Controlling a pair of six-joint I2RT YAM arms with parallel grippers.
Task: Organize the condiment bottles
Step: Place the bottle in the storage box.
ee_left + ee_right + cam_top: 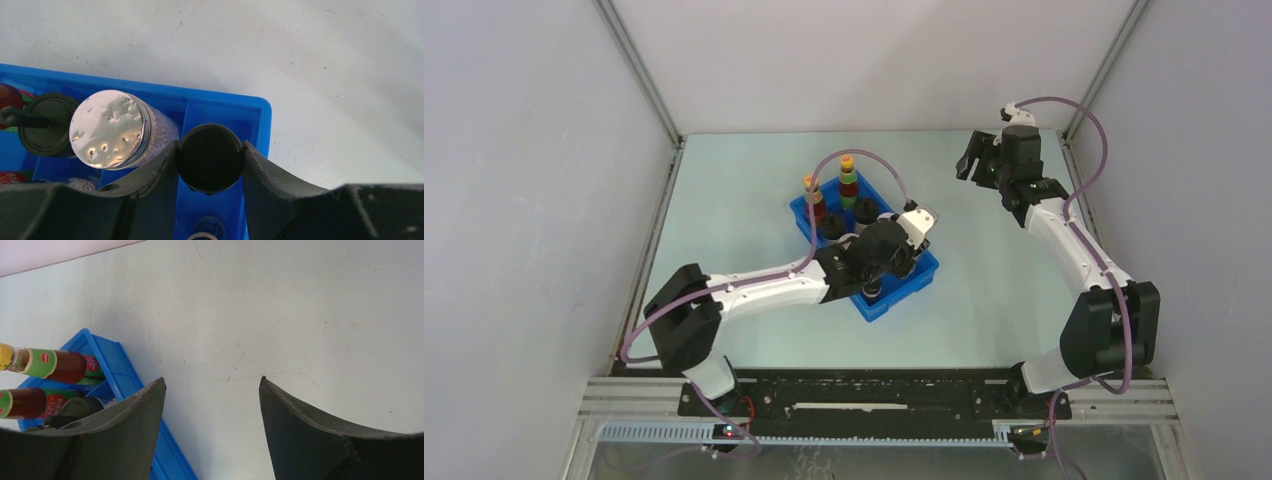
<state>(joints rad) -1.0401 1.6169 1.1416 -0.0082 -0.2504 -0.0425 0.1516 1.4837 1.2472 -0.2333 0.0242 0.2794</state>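
**A:** What's the left gripper [210, 145] got?

**B:** It's clamped on a short black-lidded jar [210, 161] in the corner compartment of the blue tray [227, 104]. Only the lid shows, can't tell if it's touching bottom. A foil-topped pale jar [107, 129] sits just beside one finger, pretty crowded.

**A:** And the right gripper [212, 385]?

**B:** Jaws wide apart over the table [300, 315], nothing in them. The tall dark-red bottles [848, 185] stand at the tray's far end. The left arm [764, 285] hides the middle from above.

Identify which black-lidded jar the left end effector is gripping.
The black-lidded jar in the blue tray's corner compartment, clamped between the left end effector's fingers; the other black-lidded jar sits ungripped beyond the silver-topped jar.
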